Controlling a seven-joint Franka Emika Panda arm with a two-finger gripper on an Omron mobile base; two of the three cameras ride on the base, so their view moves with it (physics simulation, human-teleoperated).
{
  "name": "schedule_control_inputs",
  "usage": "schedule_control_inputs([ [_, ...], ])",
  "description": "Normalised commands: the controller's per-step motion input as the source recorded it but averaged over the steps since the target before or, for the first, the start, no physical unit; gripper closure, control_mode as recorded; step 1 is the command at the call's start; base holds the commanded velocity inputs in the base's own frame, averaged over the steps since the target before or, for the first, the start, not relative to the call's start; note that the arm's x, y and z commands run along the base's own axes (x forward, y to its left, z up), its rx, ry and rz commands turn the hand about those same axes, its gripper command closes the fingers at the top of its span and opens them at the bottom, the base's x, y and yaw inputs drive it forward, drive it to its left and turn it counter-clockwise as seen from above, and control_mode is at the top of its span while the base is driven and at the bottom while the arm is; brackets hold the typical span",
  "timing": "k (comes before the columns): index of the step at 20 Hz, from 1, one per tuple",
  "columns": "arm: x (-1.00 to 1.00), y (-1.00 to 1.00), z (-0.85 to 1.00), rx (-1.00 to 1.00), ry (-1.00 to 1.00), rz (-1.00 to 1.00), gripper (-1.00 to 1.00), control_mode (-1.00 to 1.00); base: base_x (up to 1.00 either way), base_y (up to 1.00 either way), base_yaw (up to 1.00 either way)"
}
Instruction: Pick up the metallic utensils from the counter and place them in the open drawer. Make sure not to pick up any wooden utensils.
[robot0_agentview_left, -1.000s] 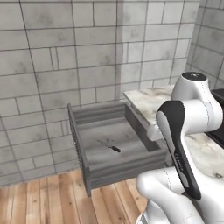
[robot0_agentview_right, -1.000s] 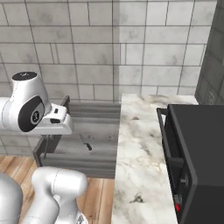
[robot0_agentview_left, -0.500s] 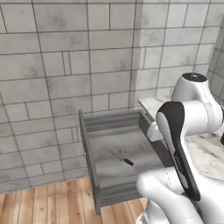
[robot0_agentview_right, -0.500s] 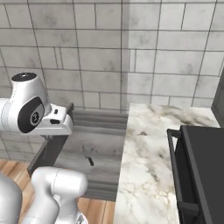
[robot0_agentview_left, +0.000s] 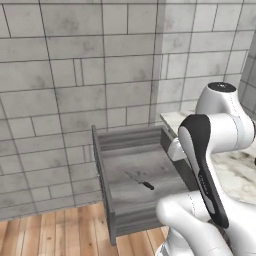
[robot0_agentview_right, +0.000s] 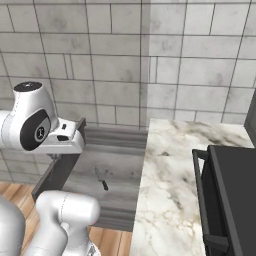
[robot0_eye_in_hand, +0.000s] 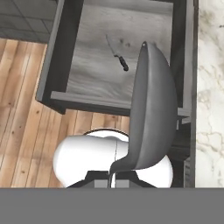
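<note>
tiled grey wall (robot0_agentview_left: 75, 75) behind; wooden floor (robot0_agentview_left: 50, 230) below. white marble table (robot0_agentview_right: 175, 180) stands beside the open drawer (robot0_agentview_left: 107, 200), which is pulled out from under the marble top. a knife (robot0_agentview_left: 141, 180) with a black handle lies flat on the drawer floor, near its middle. in the hand view, the gripper (robot0_eye_in_hand: 114, 178) is clamped on the thin handle of a large grey metal spoon (robot0_eye_in_hand: 151, 109), whose bowl hangs over the drawer's right side and front.

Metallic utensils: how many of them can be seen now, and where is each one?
2. A knife lies on the floor of the open drawer. A large grey spoon is held in the shut tool, above the drawer's right side. Others may be hidden.
</note>
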Motion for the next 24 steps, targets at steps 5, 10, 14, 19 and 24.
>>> schedule_control_inputs([
  [5, 0.00, 0.00, 0.00, 0.00, 0.00, 0.00, 1.00, 1.00, 0.00, 0.00, 0.00],
  [10, 0.00, 0.00, 0.00, 0.00, 0.00, 0.00, 1.00, 1.00, 0.00, 0.00, 0.00],
  [14, 0.41, 0.02, -0.24, 0.00, 0.06, 0.01, 1.00, -1.00, 0.00, 0.00, 0.00],
  [19, 0.78, 0.14, -0.48, 0.00, 0.16, 0.03, 1.00, -1.00, 0.00, 0.00, 0.00],
  [24, 0.76, 0.01, -0.65, 0.05, 0.16, 0.05, 1.00, -1.00, 0.00, 0.00, 0.00],
])
